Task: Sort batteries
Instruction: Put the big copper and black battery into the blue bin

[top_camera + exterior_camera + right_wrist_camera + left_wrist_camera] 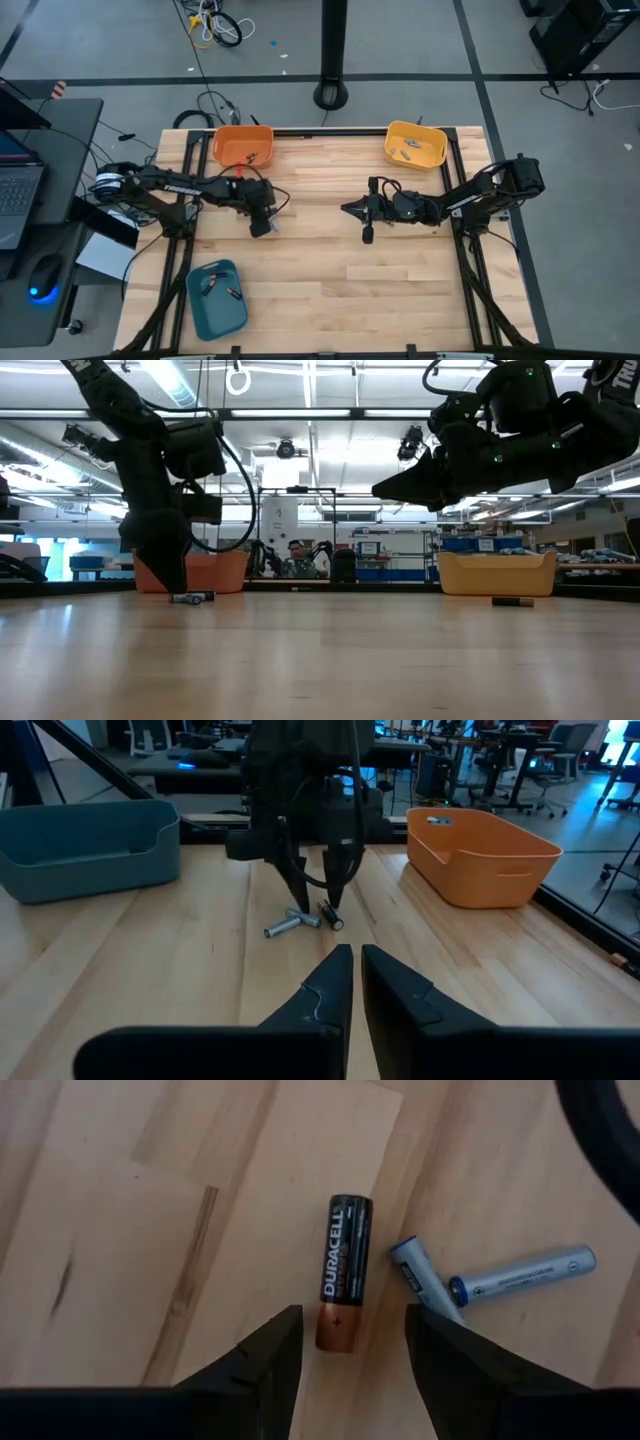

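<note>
A black and copper battery (343, 1285) lies flat on the wooden table, with two silvery-blue batteries (520, 1274) lying beside it and touching each other. My left gripper (350, 1325) points down over them, open. Its two fingers stand on either side of the dark battery's copper end and do not touch it. In the high view my left gripper (263, 227) is left of the table's middle. My right gripper (356, 958) hovers shut and holds nothing, near the table's middle (347, 208), pointing toward the left arm.
An orange tray (243, 146) stands at the far left, a yellow tray (415, 143) at the far right and a blue tray (217, 297) at the near left, each holding batteries. Another dark battery (512, 601) lies on the table toward the yellow tray. Bare wood lies between the arms.
</note>
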You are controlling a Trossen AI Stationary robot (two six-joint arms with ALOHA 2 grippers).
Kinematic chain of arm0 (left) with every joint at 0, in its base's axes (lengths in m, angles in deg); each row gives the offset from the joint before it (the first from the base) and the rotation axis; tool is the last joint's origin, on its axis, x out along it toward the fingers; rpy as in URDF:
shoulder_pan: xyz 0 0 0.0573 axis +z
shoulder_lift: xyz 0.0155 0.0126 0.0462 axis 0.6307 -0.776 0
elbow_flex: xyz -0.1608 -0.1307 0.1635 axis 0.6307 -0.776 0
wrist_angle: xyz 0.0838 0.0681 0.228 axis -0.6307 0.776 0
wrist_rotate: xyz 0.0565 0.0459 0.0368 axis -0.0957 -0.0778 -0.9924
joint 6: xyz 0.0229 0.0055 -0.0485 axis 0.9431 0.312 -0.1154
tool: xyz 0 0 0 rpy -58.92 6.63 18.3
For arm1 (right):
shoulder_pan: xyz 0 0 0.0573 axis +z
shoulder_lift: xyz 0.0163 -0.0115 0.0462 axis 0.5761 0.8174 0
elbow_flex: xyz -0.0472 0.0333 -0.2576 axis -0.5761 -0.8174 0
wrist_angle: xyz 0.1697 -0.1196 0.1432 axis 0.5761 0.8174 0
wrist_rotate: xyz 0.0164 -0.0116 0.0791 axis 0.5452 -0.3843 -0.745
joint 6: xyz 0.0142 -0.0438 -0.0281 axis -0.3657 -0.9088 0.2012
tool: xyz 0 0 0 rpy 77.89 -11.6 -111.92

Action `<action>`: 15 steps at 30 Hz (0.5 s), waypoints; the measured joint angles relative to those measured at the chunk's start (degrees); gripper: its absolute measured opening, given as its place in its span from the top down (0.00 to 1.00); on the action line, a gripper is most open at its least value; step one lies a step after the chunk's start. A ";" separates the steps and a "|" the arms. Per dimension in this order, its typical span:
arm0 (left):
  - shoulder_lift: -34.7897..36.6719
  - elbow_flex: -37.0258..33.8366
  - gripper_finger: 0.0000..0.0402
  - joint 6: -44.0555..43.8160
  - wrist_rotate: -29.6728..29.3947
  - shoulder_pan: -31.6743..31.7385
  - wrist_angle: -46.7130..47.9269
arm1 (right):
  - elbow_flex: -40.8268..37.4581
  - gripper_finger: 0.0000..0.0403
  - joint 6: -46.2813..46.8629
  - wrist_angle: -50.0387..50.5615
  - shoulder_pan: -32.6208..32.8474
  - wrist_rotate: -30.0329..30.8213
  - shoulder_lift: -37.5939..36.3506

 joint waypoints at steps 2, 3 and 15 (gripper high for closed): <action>0.03 -0.83 0.54 0.14 -0.02 0.00 -1.51 | 0.00 0.91 0.00 0.00 0.00 0.00 0.00; 0.05 -1.13 0.54 0.13 -0.03 0.00 -2.09 | 0.00 0.91 0.00 0.00 0.00 0.00 -0.02; 0.04 -1.31 0.58 0.98 -0.72 0.00 -2.96 | 0.00 0.93 0.00 0.00 0.00 0.00 -0.02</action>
